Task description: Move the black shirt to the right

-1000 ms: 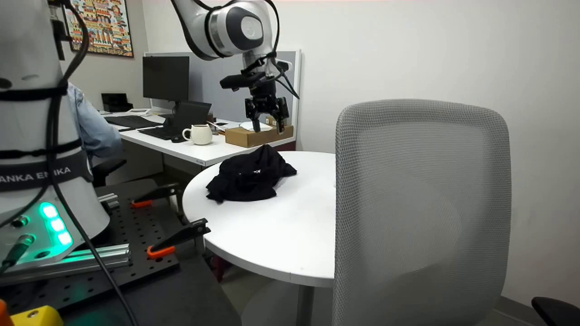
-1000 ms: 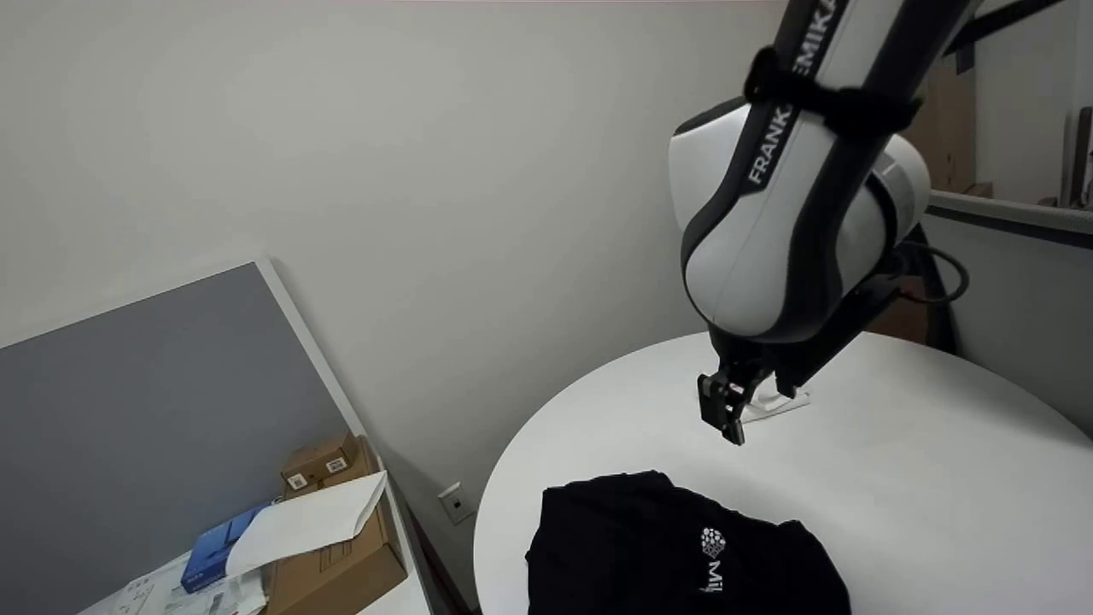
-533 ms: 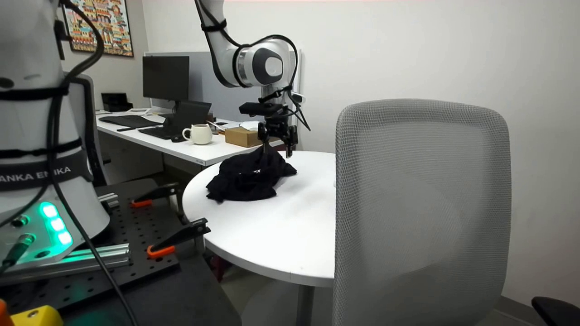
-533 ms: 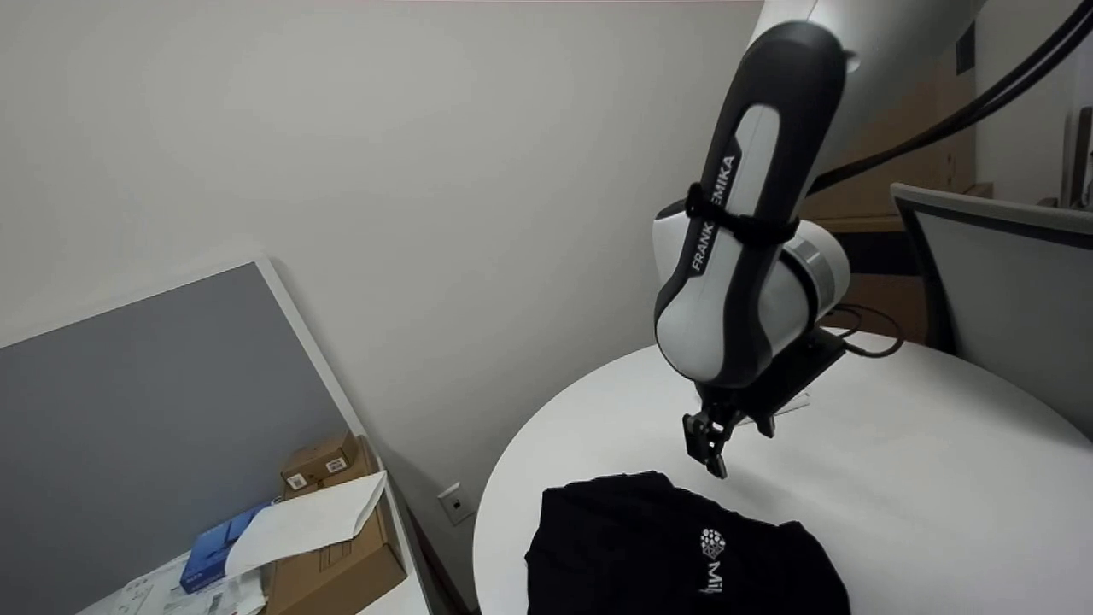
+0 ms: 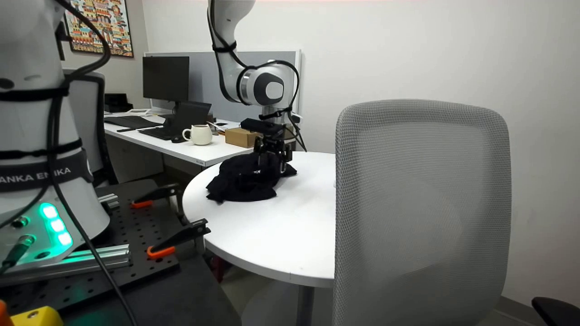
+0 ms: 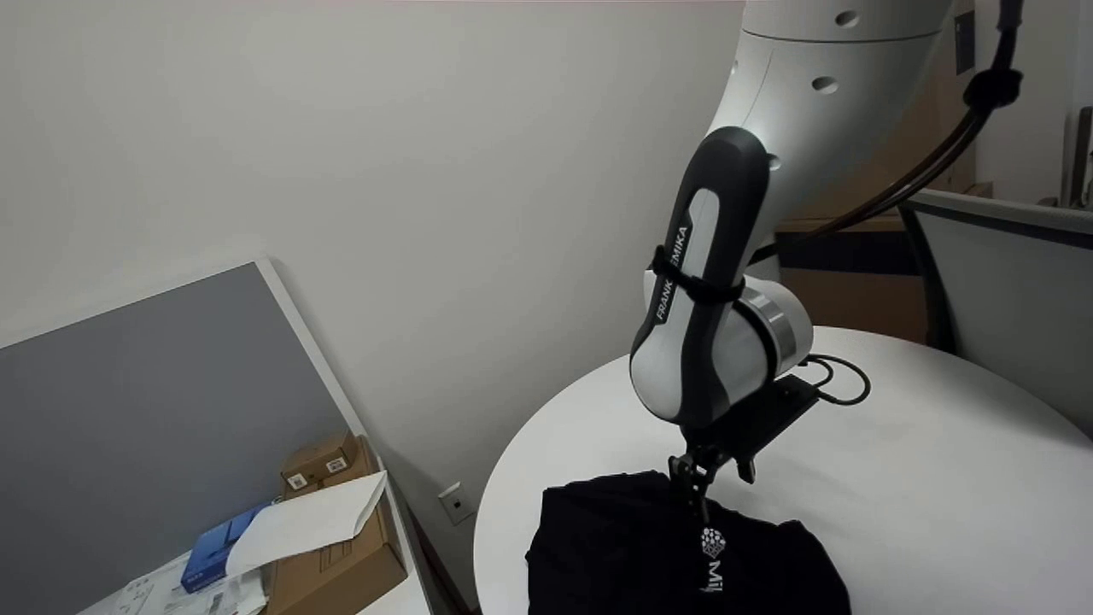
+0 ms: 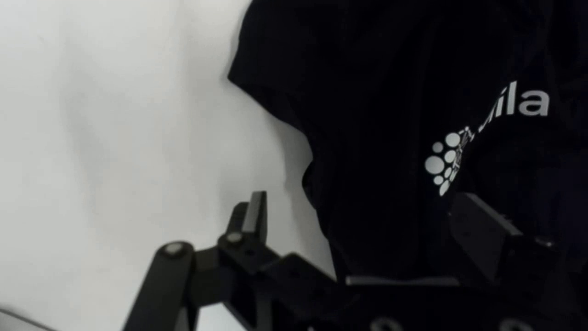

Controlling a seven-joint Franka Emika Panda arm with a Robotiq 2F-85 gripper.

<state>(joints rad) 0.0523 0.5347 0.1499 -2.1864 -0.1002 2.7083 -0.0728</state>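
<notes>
White and round, the worktop (image 5: 253, 231) spread below the arm (image 5: 273, 88). On it the black shirt (image 5: 240, 184) lay rumpled, toward ten o'clock in an exterior view. The grasp, I judged, was the step in hand, the shift rightward not yet begun. The jaws stood wide apart, clasping nothing — in the wrist view one was over the worktop, its mate over the shirt, the garment's edge between. Whether they touched it I could not tell. Next, it seemed, they had to sink slightly and close on a generous fold before drawing it right. Smallest, the dotted logo (image 7: 434, 164) showed just off the jaw over the shirt — at its eleven o'clock.
</notes>
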